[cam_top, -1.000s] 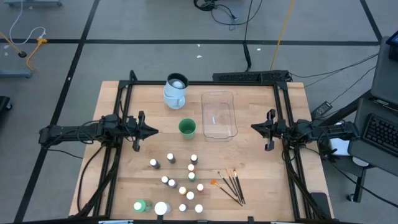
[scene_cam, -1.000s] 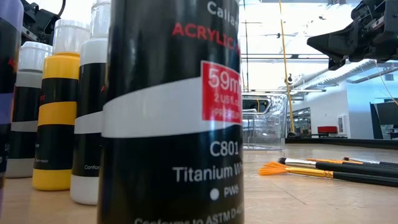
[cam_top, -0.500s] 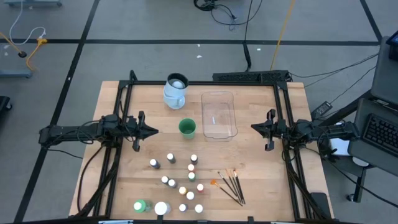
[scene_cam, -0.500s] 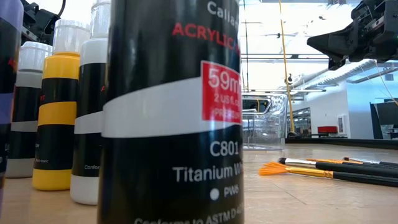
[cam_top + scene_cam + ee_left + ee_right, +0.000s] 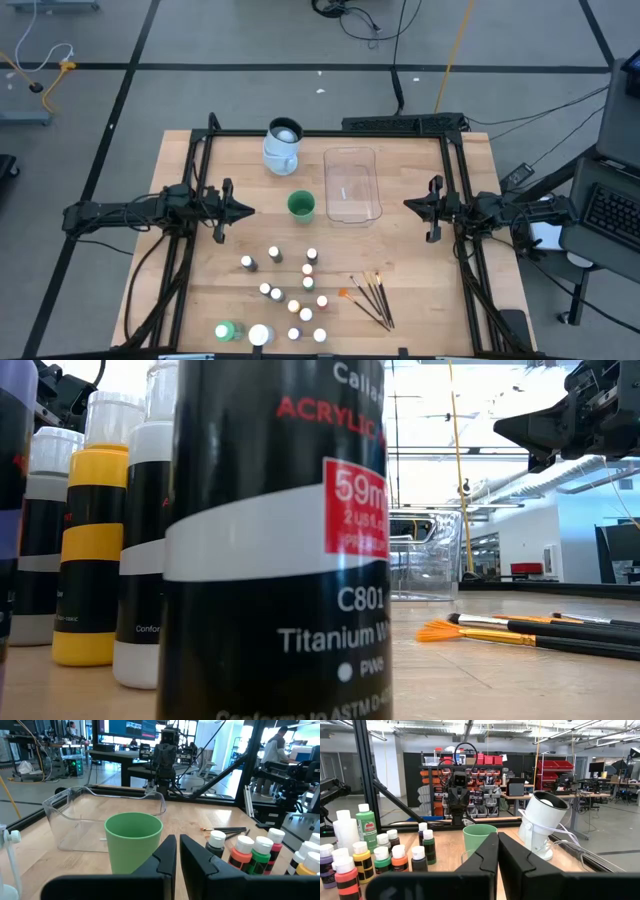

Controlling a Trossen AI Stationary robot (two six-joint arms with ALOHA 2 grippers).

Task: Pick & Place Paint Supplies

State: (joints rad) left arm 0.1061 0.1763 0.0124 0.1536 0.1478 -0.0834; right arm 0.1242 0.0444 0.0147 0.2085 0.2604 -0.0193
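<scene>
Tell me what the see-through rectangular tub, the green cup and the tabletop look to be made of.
Clear rectangular tub: likely glossy plastic, as the table shows through its walls. Green cup: probably matte plastic, evenly coloured and opaque. Tabletop: pale wood, with visible plank grain.

From my screen the table (image 5: 400,250) looks like pale wood with visible grain, smooth and faintly satin. The tub (image 5: 352,184) is clear, glossy plastic. The green cup (image 5: 133,841) looks matt plastic. The paint bottles (image 5: 275,540) wear shiny black printed labels, with white plastic caps. The brushes (image 5: 540,630) have glossy dark handles, brass-coloured metal collars and orange bristles. The jug (image 5: 542,820) is smooth and white.
</scene>
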